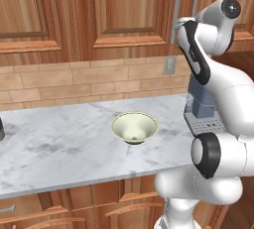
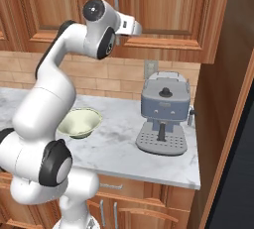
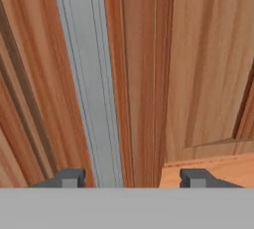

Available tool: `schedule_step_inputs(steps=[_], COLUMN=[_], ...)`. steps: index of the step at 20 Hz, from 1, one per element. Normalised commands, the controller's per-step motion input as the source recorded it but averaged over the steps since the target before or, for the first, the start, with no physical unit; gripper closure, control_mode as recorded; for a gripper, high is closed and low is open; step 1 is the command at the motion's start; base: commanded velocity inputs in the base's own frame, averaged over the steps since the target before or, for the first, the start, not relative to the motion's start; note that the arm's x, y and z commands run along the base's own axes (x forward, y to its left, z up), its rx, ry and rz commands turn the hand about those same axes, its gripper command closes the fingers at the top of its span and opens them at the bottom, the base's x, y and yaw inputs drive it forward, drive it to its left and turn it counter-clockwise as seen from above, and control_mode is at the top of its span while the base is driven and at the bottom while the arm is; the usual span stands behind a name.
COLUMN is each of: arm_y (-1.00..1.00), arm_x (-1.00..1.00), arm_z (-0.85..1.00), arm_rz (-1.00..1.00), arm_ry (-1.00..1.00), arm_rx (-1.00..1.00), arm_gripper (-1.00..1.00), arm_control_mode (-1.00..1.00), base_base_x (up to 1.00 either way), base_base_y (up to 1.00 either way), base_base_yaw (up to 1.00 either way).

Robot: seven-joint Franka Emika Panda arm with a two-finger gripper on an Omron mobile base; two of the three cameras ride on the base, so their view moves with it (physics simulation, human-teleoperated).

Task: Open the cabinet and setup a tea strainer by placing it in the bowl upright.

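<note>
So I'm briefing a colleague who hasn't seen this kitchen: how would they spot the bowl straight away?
Start at the grey-veined white marble counter below the reddish-brown wooden wall cabinet. Near the counter's middle, left of the blue-grey espresso machine, stands the pale cream-green round bowl. Its wide flaring sides and glossy, empty inside set it apart from the boxy machine beside it.

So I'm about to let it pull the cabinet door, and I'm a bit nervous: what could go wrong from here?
The open gripper has the silver handle off-centre, near one fingertip, so closing may clip or miss it. The cabinet is still shut; its opening door might strike the arm. The bowl stands below the doors.
</note>
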Motion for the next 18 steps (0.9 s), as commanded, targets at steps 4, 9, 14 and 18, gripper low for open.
schedule_step_inputs(steps=[4, 9, 14, 18], arm_y=[0.00, 0.00, 0.14, 0.14], arm_x=[0.30, 0.22, 0.09, 0.00], arm_z=[-0.09, -0.03, 0.00, 0.01], arm_rz=[0.04, 0.00, -0.01, -0.01], arm_ry=[-0.12, -0.08, -0.04, 0.00], arm_rx=[0.00, 0.00, 0.00, 0.00], arm_gripper=[1.00, 1.00, 1.00, 1.00], arm_control_mode=[-1.00, -1.00, -1.00, -1.00], base_base_x=[0.00, 0.00, 0.00, 0.00], base_base_y=[0.00, 0.00, 0.00, 0.00], base_base_yaw=[0.00, 0.00, 0.00, 0.00])
